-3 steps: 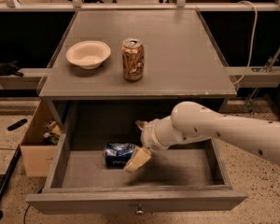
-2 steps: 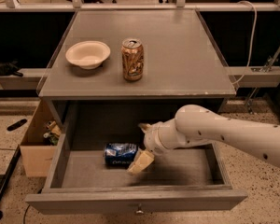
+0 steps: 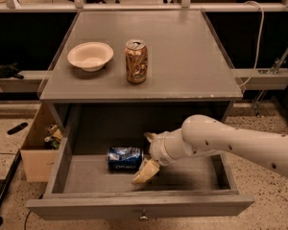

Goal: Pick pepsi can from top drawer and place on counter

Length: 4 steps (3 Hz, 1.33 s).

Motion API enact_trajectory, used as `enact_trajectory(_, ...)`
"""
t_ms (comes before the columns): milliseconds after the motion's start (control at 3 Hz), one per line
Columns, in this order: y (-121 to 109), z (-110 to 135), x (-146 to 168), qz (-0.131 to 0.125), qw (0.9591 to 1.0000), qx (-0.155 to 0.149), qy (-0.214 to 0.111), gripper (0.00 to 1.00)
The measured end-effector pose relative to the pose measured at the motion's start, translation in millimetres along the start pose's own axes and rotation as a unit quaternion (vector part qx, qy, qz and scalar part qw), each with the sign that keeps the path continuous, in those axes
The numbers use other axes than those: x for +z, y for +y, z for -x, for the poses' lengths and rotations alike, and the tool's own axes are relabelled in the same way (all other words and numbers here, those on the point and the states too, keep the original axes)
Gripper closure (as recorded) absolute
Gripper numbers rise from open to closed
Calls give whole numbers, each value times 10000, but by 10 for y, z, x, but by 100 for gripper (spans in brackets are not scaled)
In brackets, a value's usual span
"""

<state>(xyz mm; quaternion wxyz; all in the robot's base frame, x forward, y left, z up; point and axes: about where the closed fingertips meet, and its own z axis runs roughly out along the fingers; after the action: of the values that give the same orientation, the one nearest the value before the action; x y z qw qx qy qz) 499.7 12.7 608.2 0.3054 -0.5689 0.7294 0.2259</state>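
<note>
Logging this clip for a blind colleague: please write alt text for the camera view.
The gripper reaches into the open top drawer, fingers spread at the right end of the pepsi can, which lies on its side. On the counter above stand a gold-brown can and a white bowl; a cardboard box sits left of the cabinet.

Pepsi can (image 3: 125, 158): blue, white lettering, lying on its side on the floor of the top drawer (image 3: 86, 208), left of centre, long axis left-right. Drawer: grey, shallow, pulled fully out, small knob on its front panel. Counter (image 3: 182, 56): flat grey top directly above. Gripper (image 3: 147, 155): inside the drawer, just beside the can's right end, fingers spread.
</note>
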Motion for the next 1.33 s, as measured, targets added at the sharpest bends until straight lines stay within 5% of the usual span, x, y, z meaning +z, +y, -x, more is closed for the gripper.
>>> enact_trajectory(1333,1,0,1,1,10000,0,0,89)
